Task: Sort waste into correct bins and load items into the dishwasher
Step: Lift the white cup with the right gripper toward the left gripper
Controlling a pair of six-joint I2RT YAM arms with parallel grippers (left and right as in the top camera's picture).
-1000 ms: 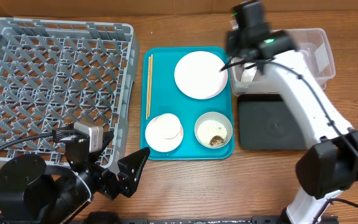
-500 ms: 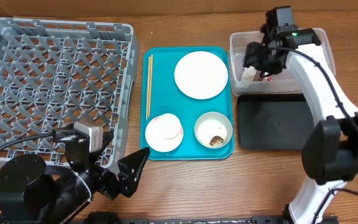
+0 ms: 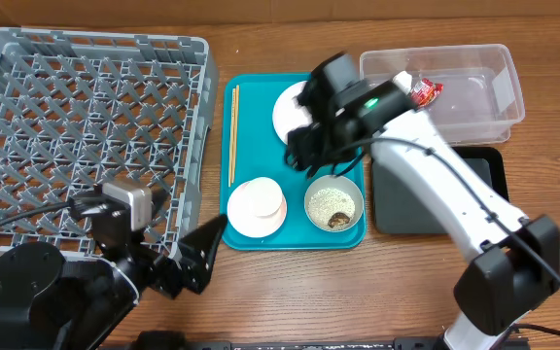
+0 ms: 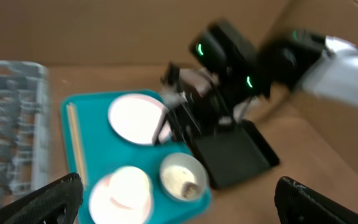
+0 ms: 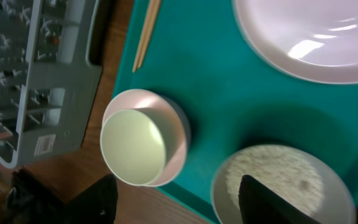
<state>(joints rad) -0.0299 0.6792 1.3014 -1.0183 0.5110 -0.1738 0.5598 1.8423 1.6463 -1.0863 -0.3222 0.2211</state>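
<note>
My right gripper hangs open and empty over the teal tray, above the gap between the small plate and the bowl. The bowl holds white rice and a brown morsel. A cup sits on the small plate. The large pale plate is partly hidden under the arm. Chopsticks lie along the tray's left side. A red wrapper lies in the clear tub. My left gripper is open near the front edge.
The grey dish rack fills the left of the table, its corner showing in the right wrist view. A black tray lies right of the teal tray, below the clear tub. The left wrist view is blurred.
The right gripper opened over the clear tub, then swung left and down over the teal tray. The red wrapper now lies in the tub. The left arm shifted slightly.
</note>
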